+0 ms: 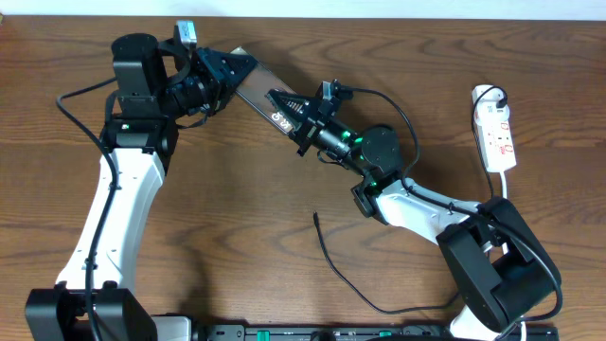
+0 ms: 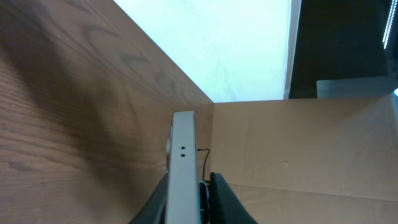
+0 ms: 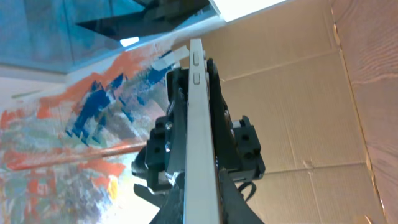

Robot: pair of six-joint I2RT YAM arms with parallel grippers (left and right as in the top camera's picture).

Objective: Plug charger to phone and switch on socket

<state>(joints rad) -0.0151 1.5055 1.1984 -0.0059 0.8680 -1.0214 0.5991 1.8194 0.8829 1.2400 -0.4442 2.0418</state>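
The phone [image 1: 258, 91] is held in the air between both grippers, over the far middle of the table. My left gripper [image 1: 223, 72] is shut on its far-left end and my right gripper [image 1: 294, 114] is shut on its near-right end. The left wrist view shows the phone edge-on [image 2: 183, 155] between the jaws [image 2: 188, 208]. The right wrist view shows its silver edge [image 3: 199, 112] between the jaws [image 3: 203, 202]. The charger [image 1: 331, 265] lies loose on the table, its tip [image 1: 315, 217] pointing away from me. The socket [image 1: 498, 134] lies at the far right.
The socket's white cord [image 1: 505, 185] runs toward the right arm's base [image 1: 497, 270]. The left arm's base [image 1: 80, 317] sits at the near left. A black rail [image 1: 360, 332] runs along the front edge. Cardboard [image 3: 298, 99] stands beyond the table.
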